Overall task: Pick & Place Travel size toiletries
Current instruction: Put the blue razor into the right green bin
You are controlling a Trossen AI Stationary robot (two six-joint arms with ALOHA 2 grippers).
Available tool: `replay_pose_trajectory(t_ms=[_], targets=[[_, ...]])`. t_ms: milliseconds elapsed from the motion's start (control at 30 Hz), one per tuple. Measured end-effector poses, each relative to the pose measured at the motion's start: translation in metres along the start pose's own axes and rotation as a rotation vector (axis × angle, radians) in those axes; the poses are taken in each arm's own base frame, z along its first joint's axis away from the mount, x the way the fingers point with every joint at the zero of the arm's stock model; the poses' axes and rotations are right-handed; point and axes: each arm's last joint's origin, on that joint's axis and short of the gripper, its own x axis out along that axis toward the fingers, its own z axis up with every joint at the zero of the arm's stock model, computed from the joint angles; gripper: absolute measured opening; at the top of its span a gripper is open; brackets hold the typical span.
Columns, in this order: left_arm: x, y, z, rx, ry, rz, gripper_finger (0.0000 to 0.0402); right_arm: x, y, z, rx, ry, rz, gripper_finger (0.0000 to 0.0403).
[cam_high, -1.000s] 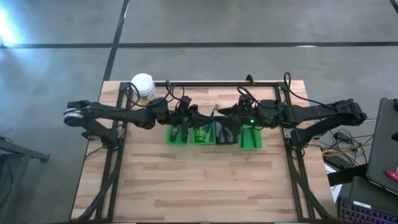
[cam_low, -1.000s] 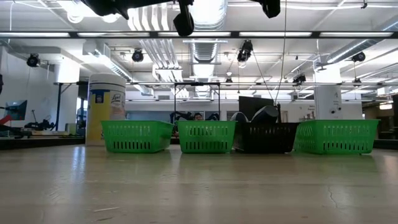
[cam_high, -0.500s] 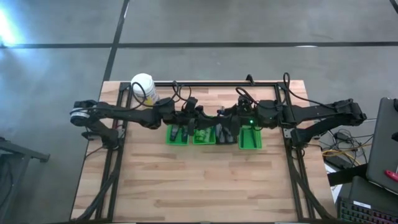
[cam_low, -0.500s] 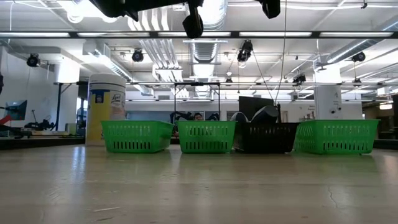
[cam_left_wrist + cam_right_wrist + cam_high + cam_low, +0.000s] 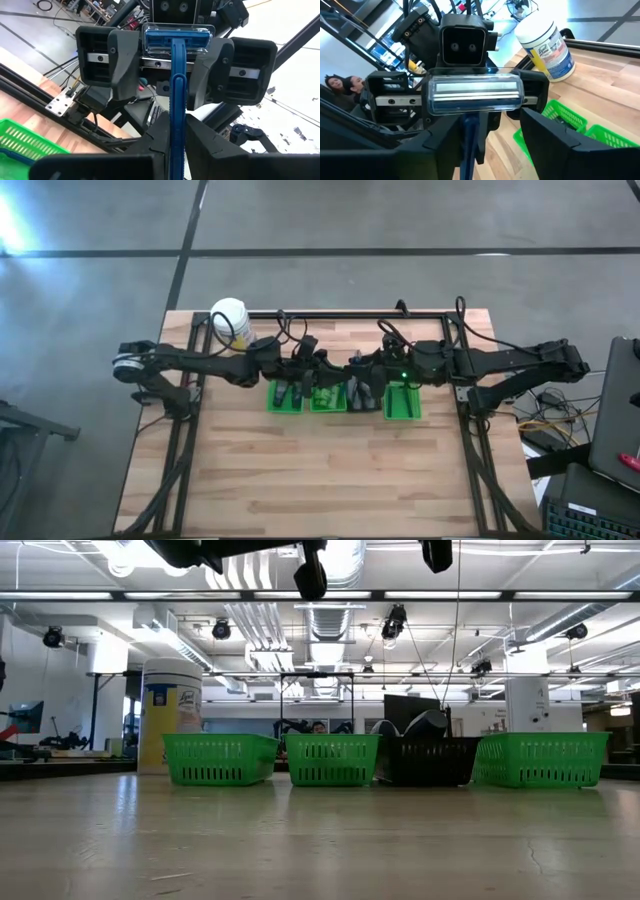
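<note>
A blue razor (image 5: 176, 40) with a clear-capped head (image 5: 475, 95) is up in the air between my two grippers, which face each other above the row of bins. My left gripper (image 5: 325, 370) (image 5: 177, 137) is shut on it. My right gripper (image 5: 352, 372) (image 5: 492, 132) is open, with one finger on either side of the razor just below its head (image 5: 175, 70). Other toiletries lie inside the bins: dark items in the left green bin (image 5: 284, 395) and green bottles in the second green bin (image 5: 327, 397). My left gripper pinches the razor's blue handle (image 5: 177, 115) between its two fingers, coming level from the table's left. The head stands out beyond the fingertips, facing the right gripper. The razor is lifted clear, high above the bins.
Three green bins and a black bin (image 5: 362, 395) (image 5: 430, 760) stand in a row across the table's far half. A white yellow-labelled canister (image 5: 230, 320) (image 5: 172, 715) stands at the far left corner. The near half of the wooden table (image 5: 320, 480) is bare. People show in the room behind.
My left gripper has moved slightly toward the table's right, holding the razor beside the right gripper, and then stopped. The two grippers now stand close together over the middle bins.
</note>
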Motion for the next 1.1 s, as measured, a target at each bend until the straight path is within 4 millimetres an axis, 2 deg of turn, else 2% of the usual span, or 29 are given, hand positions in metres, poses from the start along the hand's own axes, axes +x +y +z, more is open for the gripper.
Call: replay_pose_trajectory(t_ms=[333, 433, 567, 833, 967, 1100], targets=[[0.000, 0.001, -0.001, 0.025, 0.005, 0.012, 0.0042, 0.000, 0.000, 0.000, -0.001, -0.001, 0.001, 0.0110], [0.000, 0.002, -0.001, 0.025, 0.000, 0.025, 0.0059, 0.000, 0.000, 0.000, -0.005, -0.001, 0.000, 0.0072], [0.000, 0.004, -0.002, 0.023, 0.003, 0.047, 0.0101, 0.000, -0.001, -0.001, -0.023, 0.005, -0.009, 0.0027], [-0.001, 0.011, -0.010, 0.002, 0.067, 0.142, 0.0210, 0.000, -0.014, -0.004, -0.022, 0.040, -0.140, 0.0033], [-0.006, 0.021, -0.021, -0.031, 0.190, 0.270, 0.0260, -0.006, -0.036, -0.004, 0.050, 0.114, -0.322, 0.0031], [-0.016, 0.033, -0.034, -0.032, 0.330, 0.438, 0.0288, -0.021, -0.066, -0.011, 0.148, 0.335, -0.551, 0.0037]])
